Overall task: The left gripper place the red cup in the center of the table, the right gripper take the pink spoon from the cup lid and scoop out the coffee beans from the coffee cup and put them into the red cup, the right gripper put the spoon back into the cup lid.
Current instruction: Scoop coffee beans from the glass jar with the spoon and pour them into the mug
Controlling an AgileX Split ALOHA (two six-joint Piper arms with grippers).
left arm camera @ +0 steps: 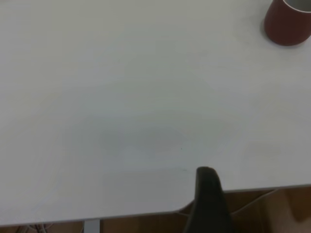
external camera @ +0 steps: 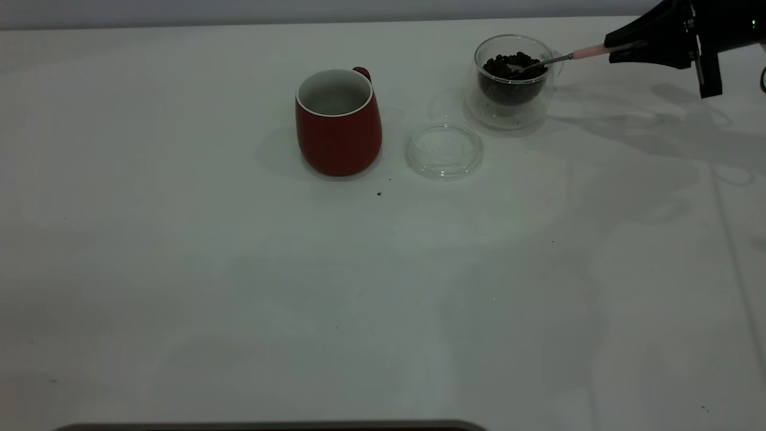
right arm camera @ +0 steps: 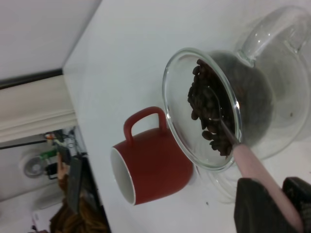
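The red cup stands upright and empty near the table's middle, handle to the back; it also shows in the left wrist view and the right wrist view. The empty cup lid lies to its right. The coffee cup stands behind the lid, filled with coffee beans. My right gripper is shut on the pink spoon by its handle; the steel bowl rests in the beans. The left gripper is outside the exterior view; only one dark finger shows at the table's edge.
The white table spreads wide in front of the cups, with a dark speck by the red cup. A dark rim runs along the near edge.
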